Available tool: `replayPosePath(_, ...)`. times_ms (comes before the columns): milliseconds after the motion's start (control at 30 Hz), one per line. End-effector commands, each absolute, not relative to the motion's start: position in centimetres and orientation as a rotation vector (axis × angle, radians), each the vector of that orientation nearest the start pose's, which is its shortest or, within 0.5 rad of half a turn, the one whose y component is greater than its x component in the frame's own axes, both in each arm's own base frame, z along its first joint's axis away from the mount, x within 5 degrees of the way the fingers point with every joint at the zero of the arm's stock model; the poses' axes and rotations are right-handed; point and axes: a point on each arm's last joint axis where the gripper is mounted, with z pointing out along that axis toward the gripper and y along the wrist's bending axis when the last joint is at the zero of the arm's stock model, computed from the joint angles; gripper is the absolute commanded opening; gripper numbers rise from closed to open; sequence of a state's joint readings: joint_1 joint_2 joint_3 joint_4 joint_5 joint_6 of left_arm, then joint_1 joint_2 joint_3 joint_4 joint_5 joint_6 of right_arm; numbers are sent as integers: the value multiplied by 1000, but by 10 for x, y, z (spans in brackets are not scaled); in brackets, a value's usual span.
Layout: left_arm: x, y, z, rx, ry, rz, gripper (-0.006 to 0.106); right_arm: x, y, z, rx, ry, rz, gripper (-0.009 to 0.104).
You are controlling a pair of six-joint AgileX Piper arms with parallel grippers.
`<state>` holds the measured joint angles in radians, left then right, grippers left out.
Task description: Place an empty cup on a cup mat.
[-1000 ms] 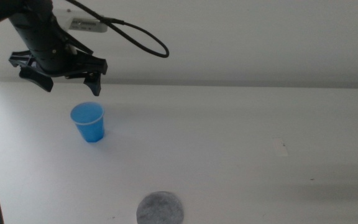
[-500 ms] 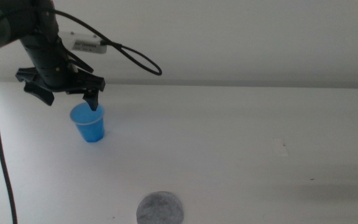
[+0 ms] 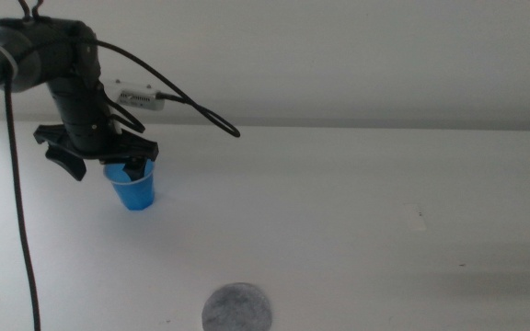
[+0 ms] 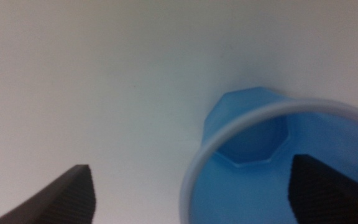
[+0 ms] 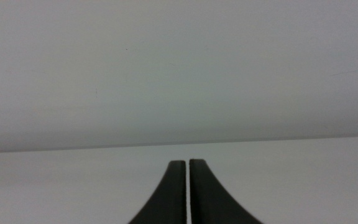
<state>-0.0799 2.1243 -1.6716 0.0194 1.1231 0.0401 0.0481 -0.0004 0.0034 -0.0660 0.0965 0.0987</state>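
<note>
Left tool (image 3: 105, 164) gapes wide, empty, one jaw inside the cup (image 3: 133, 188) — closing off-centre may tip it, far from the cup mat (image 3: 236, 309).

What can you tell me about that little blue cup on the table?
The cup is small, bright blue and plastic-looking, with a paler rim and a body tapering to a faceted base. It stands upright and empty on the white table, at the far left, well apart from the grey cup mat near the front edge. The left gripper is at its mouth, jaws open: one inside the rim, one outside. Contact cannot be told.
</note>
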Motion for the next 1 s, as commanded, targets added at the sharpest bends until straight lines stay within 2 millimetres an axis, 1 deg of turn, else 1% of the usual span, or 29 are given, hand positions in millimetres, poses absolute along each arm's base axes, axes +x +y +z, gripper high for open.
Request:
replayPosePath(0, 431, -32, 179, 214, 3060, 28, 75, 55, 2, 194, -17, 1576, 51, -2)
replayPosePath(67, 431, -32, 176, 219, 3073, 37, 62, 55, 2, 194, -17, 1576, 51, -2)
replayPosePath(167, 431, -32, 176, 186, 3082, 36, 30, 55, 2, 194, -17, 1576, 51, -2)
replayPosePath(233, 429, -33, 179, 165, 3086, 17, 3, 55, 2, 194, -17, 1576, 51, -2)
replayPosePath(267, 428, -33, 183, 161, 3092, 6, -2, 55, 2, 194, -17, 1576, 51, -2)
replayPosePath(367, 415, -35, 204, 145, 3136, 0, -2, 55, 2, 194, -17, 1576, 51, -2)
replayPosePath(467, 394, -47, 233, 136, 3131, -25, -2, 55, 2, 194, -17, 1576, 51, -2)
replayPosePath(567, 361, -67, 263, 125, 3055, -42, -2, 55, 2, 194, -17, 1576, 51, -2)
replayPosePath(633, 333, -79, 275, 121, 3026, -57, -2, 55, 2, 194, -17, 1576, 51, -2)
replayPosePath(733, 296, -99, 281, 114, 3004, -82, -2, 55, 2, 194, -17, 1576, 51, -2)
replayPosePath(833, 268, -122, 279, 147, 2991, -87, -2, 55, 2, 194, -17, 1576, 51, -2)
replayPosePath(900, 256, -140, 273, 194, 2980, -95, -2, 55, 2, 194, -17, 1576, 51, -2)
replayPosePath(967, 249, -152, 265, 217, 2983, -89, -2, 55, 2, 194, -17, 1576, 51, -2)
